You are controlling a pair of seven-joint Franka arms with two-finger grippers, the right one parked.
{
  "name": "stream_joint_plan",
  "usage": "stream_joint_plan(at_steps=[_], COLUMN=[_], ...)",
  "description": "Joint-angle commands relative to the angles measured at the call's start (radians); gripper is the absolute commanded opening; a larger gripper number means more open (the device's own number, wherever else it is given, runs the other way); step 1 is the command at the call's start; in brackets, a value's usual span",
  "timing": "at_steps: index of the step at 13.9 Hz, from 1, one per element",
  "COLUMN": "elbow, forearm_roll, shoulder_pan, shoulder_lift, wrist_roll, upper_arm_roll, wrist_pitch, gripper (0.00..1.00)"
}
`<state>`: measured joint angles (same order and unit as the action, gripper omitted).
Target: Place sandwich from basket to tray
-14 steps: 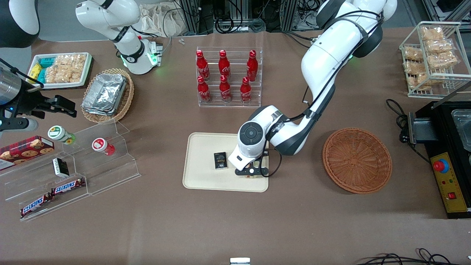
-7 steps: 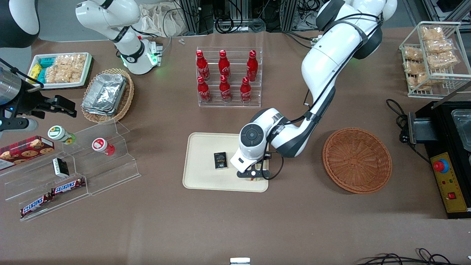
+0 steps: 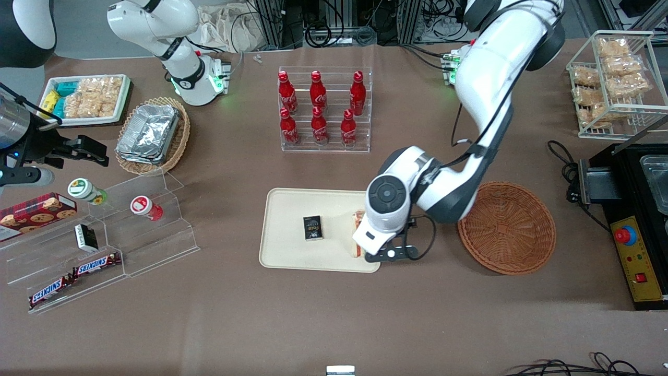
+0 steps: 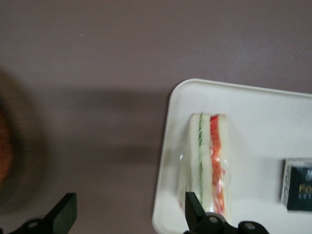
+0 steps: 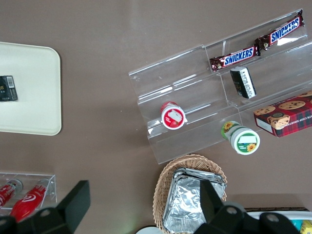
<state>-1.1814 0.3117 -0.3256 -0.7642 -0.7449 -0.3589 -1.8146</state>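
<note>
The brown table (image 3: 323, 318) carries everything, and the working arm (image 3: 485, 89) reaches in from its upper edge toward the middle. The reddish-brown basket (image 3: 506, 227) sits toward the working arm's end of the table, with nothing showing inside it. Next in size, the cream tray (image 3: 292, 256) lies mid-table, nearer the front camera than the clear rack of red bottles (image 3: 323, 109). The gripper (image 4: 127, 220) hangs above the tray's corner that faces the basket, reaching out over the bare table there; its fingers (image 4: 63, 214) are spread wide and hold nothing.

The sandwich (image 4: 210, 163) lies on the tray, along the tray edge nearest the basket (its green and red layers show clearly in the left wrist view), and one finger stands over its end without gripping it. In the front view only a strip of the sandwich (image 3: 358, 222) shows beside the wrist. Smallest is the dark box (image 3: 312, 228), also on the tray, near the sandwich but apart from it.
</note>
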Motion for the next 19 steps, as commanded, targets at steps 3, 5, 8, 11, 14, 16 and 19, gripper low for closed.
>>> stream_joint_plan(at_steps=[3,5,8,11,14,16,19], elbow=[-0.154,-0.234,-0.383,-0.551,-0.616,-0.566,-0.401], forearm_roll=[-0.16,-0.164,-0.169,-0.195,-0.256,-0.256,-0.247], shoulder_pan=[0.181,0.229,0.321,0.375,0.375,0.373,0.367], shoulder_lift=[0.264,0.354,0.492,0.638,0.718,0.695,0.59], wrist_roll=[0.293,0.373,0.479,0.656,0.829,0.841,0.84], upper_arm_roll=[-0.009,-0.008,-0.008,0.017,0.101,0.126,0.124], wrist_pitch=[0.139,0.153,0.117,0.045,0.047,0.055,0.158], gripper=[1.0,1.0,1.0,1.0,1.0,1.0,1.0])
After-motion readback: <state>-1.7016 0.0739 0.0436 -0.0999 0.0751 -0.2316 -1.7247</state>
